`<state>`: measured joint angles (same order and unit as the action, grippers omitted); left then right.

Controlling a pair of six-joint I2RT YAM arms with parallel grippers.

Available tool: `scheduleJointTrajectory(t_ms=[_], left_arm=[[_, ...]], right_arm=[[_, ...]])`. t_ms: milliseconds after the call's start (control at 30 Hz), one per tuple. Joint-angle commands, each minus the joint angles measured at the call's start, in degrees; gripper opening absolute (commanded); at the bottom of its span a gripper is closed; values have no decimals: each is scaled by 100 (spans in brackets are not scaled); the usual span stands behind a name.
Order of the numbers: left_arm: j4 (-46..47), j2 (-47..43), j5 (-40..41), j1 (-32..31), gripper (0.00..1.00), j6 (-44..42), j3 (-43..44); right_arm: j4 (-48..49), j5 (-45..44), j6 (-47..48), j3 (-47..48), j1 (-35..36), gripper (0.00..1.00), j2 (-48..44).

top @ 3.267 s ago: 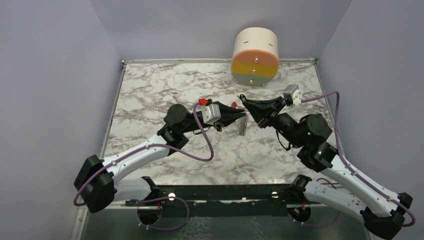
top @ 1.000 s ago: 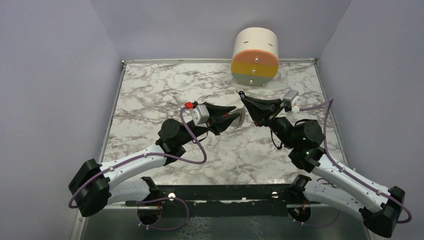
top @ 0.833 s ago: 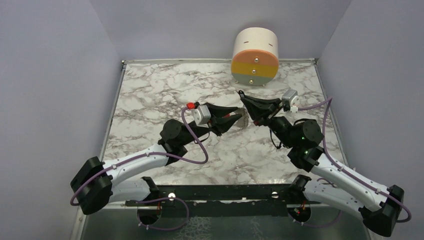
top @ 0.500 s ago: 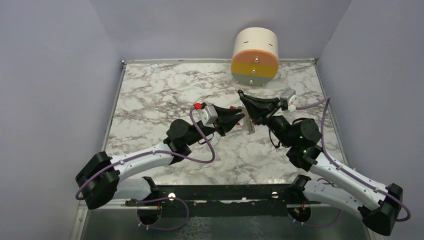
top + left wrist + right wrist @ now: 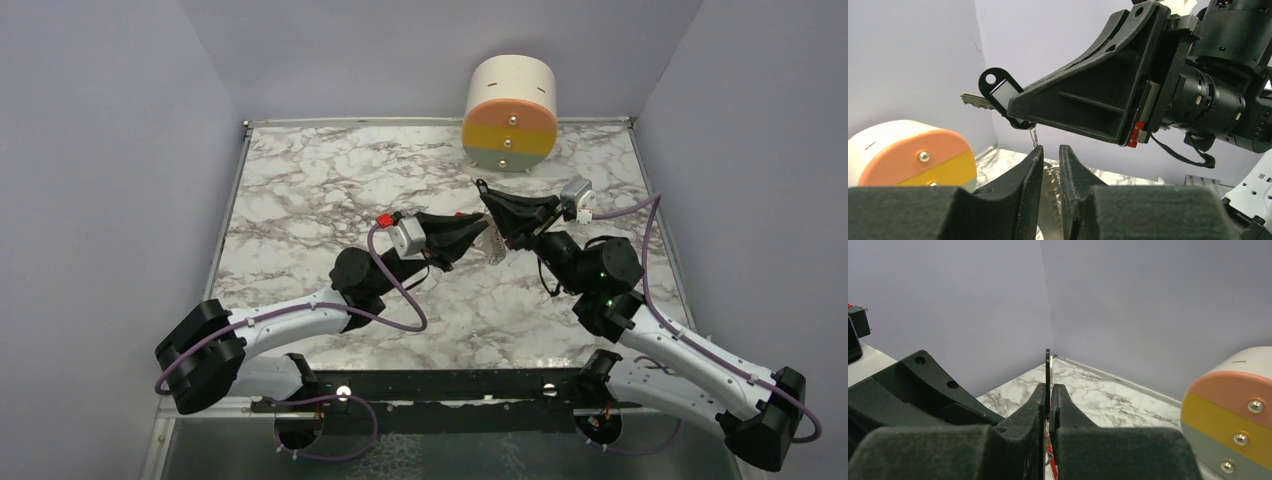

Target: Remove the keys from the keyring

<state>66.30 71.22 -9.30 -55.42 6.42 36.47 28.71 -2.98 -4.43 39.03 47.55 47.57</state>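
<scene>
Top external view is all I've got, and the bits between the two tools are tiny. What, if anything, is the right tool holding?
Observer: The left wrist view shows the right tool shut on a black oval key tag, a silvery key blade jutting out from behind it.
Operator: Anything hanging off it?
Observer: A small metal loop dangles just under that tag, above the left tool.
Operator: Has the left tool got the silvery strip?
Observer: A narrow gap shows between its fingers, with the silvery strip in line with it; whether they pinch it I cannot tell.
</scene>
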Motion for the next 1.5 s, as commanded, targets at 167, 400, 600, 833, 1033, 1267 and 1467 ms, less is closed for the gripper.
scheduleJointTrajectory(t_ms=[167, 400, 600, 833, 1033, 1267, 1467], left_arm=[[507, 327, 98, -100, 20, -122, 70], [571, 354, 170, -144, 20, -213, 55], [651, 304, 338, -192, 20, -326, -27], [560, 22, 646, -299, 20, -543, -255], [449, -26, 858, -335, 20, -730, -283], [454, 104, 995, -356, 20, -888, -162], [462, 193, 1014, -373, 20, -1003, -82]], right_arm=[[214, -18, -14, 117, 0, 1, -82], [171, 7, -30, 114, 0, 1, -100], [170, 28, -33, 123, -1, 1, -117], [157, 13, 1, 136, 0, 1, -132], [179, 60, -36, 145, -4, 1, -106], [153, 104, -67, 160, 0, 1, -113], [135, 147, -100, 166, 0, 1, -108]])
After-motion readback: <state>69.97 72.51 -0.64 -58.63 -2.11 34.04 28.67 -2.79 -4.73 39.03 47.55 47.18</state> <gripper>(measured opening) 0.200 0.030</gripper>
